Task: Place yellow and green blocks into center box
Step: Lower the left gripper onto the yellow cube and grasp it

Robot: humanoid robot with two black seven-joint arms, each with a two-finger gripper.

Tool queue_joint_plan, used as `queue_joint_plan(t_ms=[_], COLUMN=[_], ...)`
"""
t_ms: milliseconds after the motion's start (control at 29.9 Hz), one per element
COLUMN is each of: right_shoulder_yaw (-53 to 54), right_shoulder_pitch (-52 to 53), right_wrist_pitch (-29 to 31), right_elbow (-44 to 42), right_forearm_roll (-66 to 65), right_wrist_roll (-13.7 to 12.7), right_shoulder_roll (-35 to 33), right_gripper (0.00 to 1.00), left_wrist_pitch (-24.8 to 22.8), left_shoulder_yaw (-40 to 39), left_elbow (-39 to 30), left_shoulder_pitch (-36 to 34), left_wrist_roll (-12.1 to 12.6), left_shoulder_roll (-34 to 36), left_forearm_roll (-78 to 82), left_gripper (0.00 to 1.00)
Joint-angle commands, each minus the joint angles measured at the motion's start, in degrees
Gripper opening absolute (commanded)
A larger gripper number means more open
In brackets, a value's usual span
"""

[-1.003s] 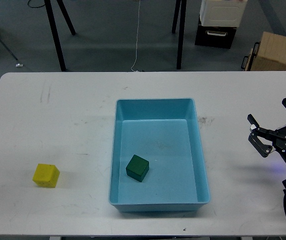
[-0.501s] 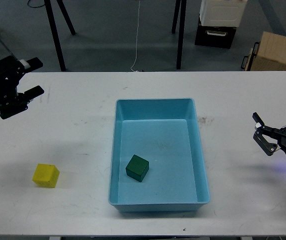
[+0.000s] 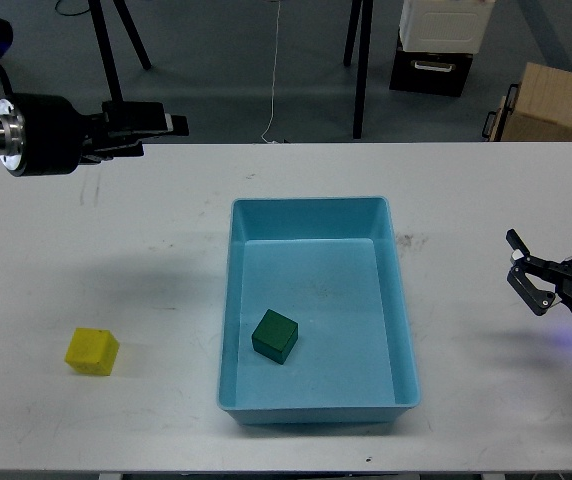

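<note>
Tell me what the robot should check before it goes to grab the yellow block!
1. Green block already in the blue box: ok.
2. Yellow block sitting alone on the table, nothing touching it: ok.
3. Left end effector above the yellow block: not ok, it is far back near the table's rear edge.
4. Left end effector open: cannot tell, seen side-on.
5. Right end effector out of the way: ok, open near the right edge.

You get even, bright overhead light | soft shadows under the left arm (image 3: 56, 145) on the table (image 3: 116, 260) | sharp focus, no glare | blue glow at right edge.
</note>
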Motion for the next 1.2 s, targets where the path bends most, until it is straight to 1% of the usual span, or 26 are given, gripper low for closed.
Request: queue_joint_plan(t_ms=[0, 33, 100, 167, 234, 334, 468, 635, 702, 835, 902, 1170], right_shoulder_yaw=[0.0, 0.1, 0.0, 0.0, -0.1, -0.7, -1.0, -0.8, -0.8, -0.8, -0.8, -0.7], right_shoulder_pitch=[-0.1, -0.2, -0.2, -0.2, -0.3, -0.4, -0.4, -0.3, -0.4, -0.6, -0.6, -0.7], right_wrist_pitch=[0.2, 0.3, 0.4, 0.6, 0.6, 0.6, 0.6, 0.6, 0.6, 0.7, 0.7, 2.1], right_elbow=[-0.2, -0.2, -0.5, -1.3, -1.5, -2.1, -2.4, -2.4, -2.5, -2.8, -3.0, -4.2], right_forearm_roll=[0.0, 0.0, 0.0, 0.0, 0.0, -0.1, -0.1, -0.2, -0.2, -0.2, -0.2, -0.2], right_wrist_roll=[0.1, 0.1, 0.1, 0.1, 0.1, 0.1, 0.1, 0.1, 0.1, 0.0, 0.1, 0.0], right_shoulder_roll=[0.0, 0.0, 0.0, 0.1, 0.1, 0.1, 0.6, 0.7, 0.7, 0.7, 0.7, 0.7], right_gripper=[0.99, 0.99, 0.99, 0.99, 0.99, 0.99, 0.99, 0.99, 0.99, 0.99, 0.99, 0.99], left_wrist_pitch=[0.0, 0.0, 0.0, 0.0, 0.0, 0.0, 0.0, 0.0, 0.0, 0.0, 0.0, 0.0], left_shoulder_yaw=[15.1, 18.7, 25.7, 28.8, 29.7, 29.4, 29.0, 28.5, 26.5, 18.5, 16.0, 15.6], left_elbow=[-3.2, -4.5, -7.5, -9.8, -11.5, -12.5, -12.5, -10.6, -9.3, -8.5, -7.8, -4.9], left_shoulder_pitch=[-9.1, -10.6, -13.2, -13.2, -12.3, -9.5, -8.4, -4.6, -1.4, 6.6, 9.2, 11.4], left_wrist_roll=[3.0, 4.0, 4.9, 4.9, 4.9, 4.9, 4.8, 4.8, 4.8, 5.0, 5.1, 5.1], left_shoulder_roll=[-0.5, -0.4, 0.5, 3.2, 6.2, 8.0, 8.9, 8.6, 8.3, 6.7, 6.1, 3.4], left_forearm_roll=[1.6, 2.4, 4.2, 7.1, 10.8, 12.1, 11.9, 12.0, 12.2, 12.5, 12.6, 13.4], left_gripper=[1.00, 1.00, 1.00, 1.00, 1.00, 1.00, 1.00, 1.00, 1.00, 1.00, 1.00, 1.00])
